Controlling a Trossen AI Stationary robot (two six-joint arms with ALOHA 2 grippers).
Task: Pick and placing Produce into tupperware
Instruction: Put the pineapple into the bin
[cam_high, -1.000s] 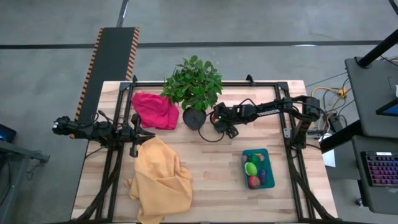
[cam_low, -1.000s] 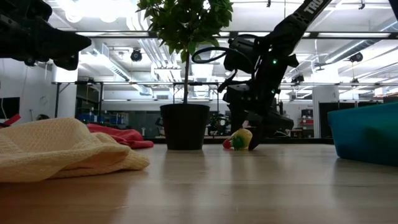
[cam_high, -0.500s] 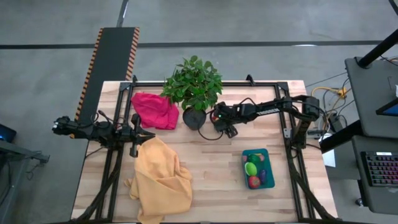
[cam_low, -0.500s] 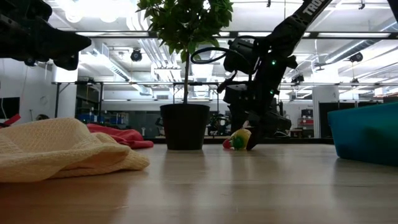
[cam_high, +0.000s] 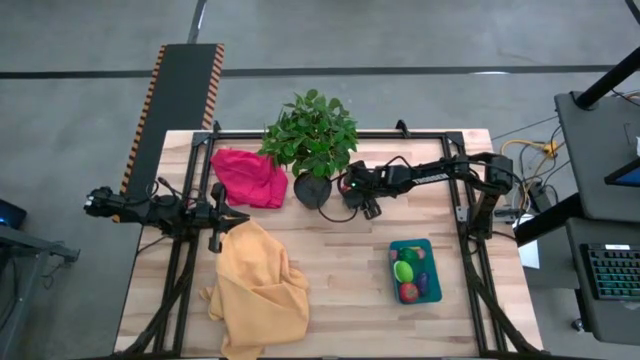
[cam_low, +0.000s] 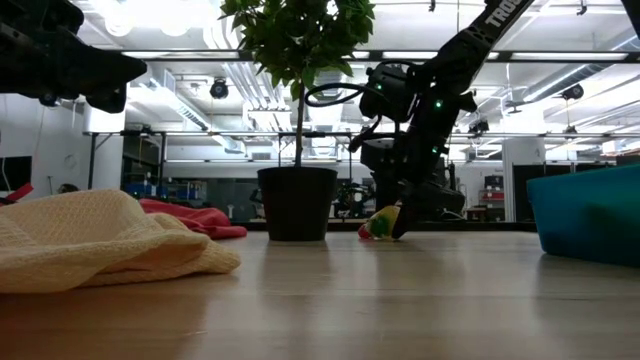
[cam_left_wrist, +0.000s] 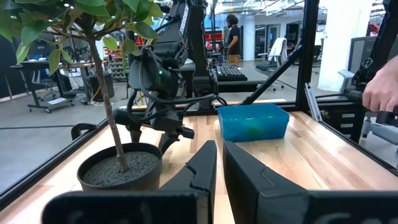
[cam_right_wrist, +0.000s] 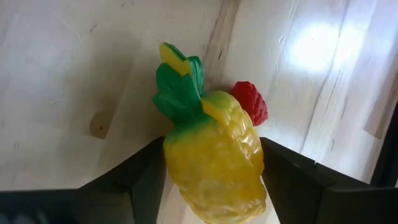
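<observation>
A yellow toy pineapple (cam_right_wrist: 214, 155) with a green crown lies on the wooden table beside the plant pot, and a small red berry (cam_right_wrist: 250, 102) sits right against it. My right gripper (cam_right_wrist: 213, 147) comes down at a slant and is shut on the pineapple (cam_low: 381, 224). The teal tupperware (cam_high: 414, 244) stands at the near right with green, red and purple produce inside. My left gripper (cam_left_wrist: 219, 167) is shut with nothing in it. It hovers level over the table's left side (cam_high: 240, 217). My right gripper pinches the pineapple's yellow body (cam_right_wrist: 186, 168) between its two fingers, one on each flank. The fingers (cam_right_wrist: 146, 183) slant down from the table's right side. The pineapple lies on the table, its green crown pointing away from the gripper.
A leafy potted plant (cam_high: 310, 135) in a black pot (cam_low: 297, 203) stands just left of the pineapple. A red cloth (cam_high: 247, 176) lies at the far left and a yellow cloth (cam_high: 258, 285) at the near left. A person's hand (cam_left_wrist: 382, 93) shows beyond the table's near edge.
My right gripper has stayed over the pineapple, rolled slightly about its own line and brought its fingers in until they close on the pineapple's sides. The pineapple has stayed on the table.
</observation>
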